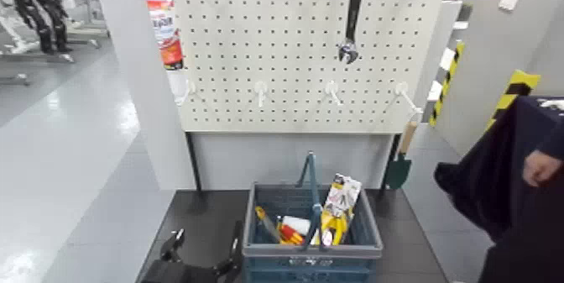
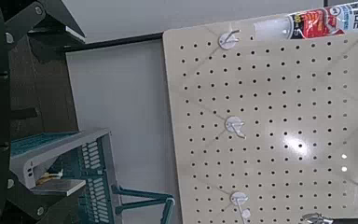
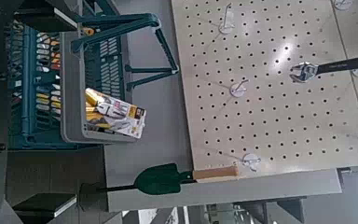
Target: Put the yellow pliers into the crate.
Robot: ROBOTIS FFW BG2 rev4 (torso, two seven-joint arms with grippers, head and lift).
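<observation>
The yellow pliers point(image 1: 340, 213) lean inside the crate point(image 1: 361, 251), their card above the rim, ahead of the spread, empty right pincer point(image 3: 65, 110). The left pincer point(image 1: 205, 243), also spread, is beside the crate.

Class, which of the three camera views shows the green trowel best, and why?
The right wrist view: the trowel appears large there, its blade and part of its wooden handle plain to see. The head view shows it smaller, hanging at the pegboard's lower right. The left wrist view does not show it.

The crate point(image 1: 311, 254) looks matt plastic; the wrench point(image 1: 347, 51) has a glossy metal head.
</observation>
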